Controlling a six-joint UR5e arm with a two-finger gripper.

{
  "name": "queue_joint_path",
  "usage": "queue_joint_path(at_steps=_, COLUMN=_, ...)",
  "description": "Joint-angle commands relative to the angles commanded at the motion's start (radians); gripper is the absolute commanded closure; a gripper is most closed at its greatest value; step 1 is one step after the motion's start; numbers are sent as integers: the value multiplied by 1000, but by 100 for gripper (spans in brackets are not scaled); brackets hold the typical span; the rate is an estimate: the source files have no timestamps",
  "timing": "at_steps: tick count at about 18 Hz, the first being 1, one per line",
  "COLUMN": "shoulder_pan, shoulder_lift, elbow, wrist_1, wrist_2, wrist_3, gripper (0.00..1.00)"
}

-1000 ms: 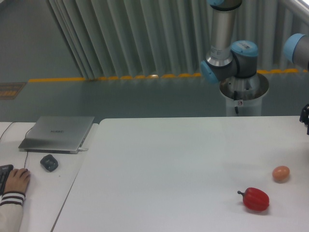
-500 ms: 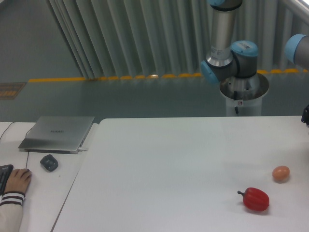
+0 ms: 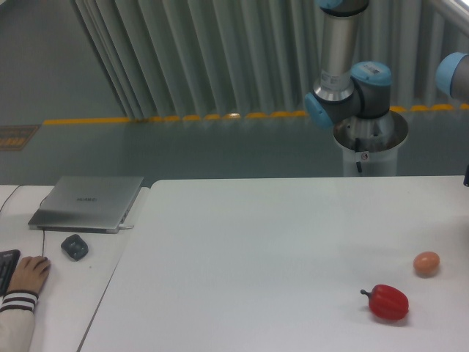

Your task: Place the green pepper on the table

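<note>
The green pepper is out of view. The white table (image 3: 278,249) fills the lower middle and right of the camera view. Of my gripper (image 3: 467,176) only a dark sliver shows at the right edge, just above the table's far right corner. Its fingers are cut off by the frame, so I cannot tell whether it is open or shut, or whether it holds anything. The arm's blue and grey joints (image 3: 352,92) rise behind the table.
A red pepper (image 3: 388,302) with a dark stem and a tan egg (image 3: 426,263) lie at the table's front right. On the smaller desk to the left are a laptop (image 3: 88,202), a mouse (image 3: 74,246) and a person's hand (image 3: 28,273).
The dark gripper at the right edge has slid further right, almost out of the frame. The red pepper and the egg have not moved.
</note>
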Motion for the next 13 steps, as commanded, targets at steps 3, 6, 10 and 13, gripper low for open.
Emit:
queue_joint_path(at_steps=3, shoulder_pan=2, shoulder_lift=-5, elbow=14, wrist_1=3, wrist_2=54, wrist_3=31, gripper=0)
queue_joint_path(at_steps=6, shoulder_pan=3, shoulder_lift=-26, elbow=43, wrist_1=9, wrist_2=93, wrist_3=109, gripper=0)
queue_joint_path(at_steps=10, shoulder_pan=-6, shoulder_lift=-69, elbow=63, wrist_1=51, wrist_2=204, wrist_3=206, gripper=0)
queue_joint_path(at_steps=13, shoulder_pan=-11, shoulder_lift=-92, elbow=66, wrist_1=96, wrist_2=206, wrist_3=256, gripper=0)
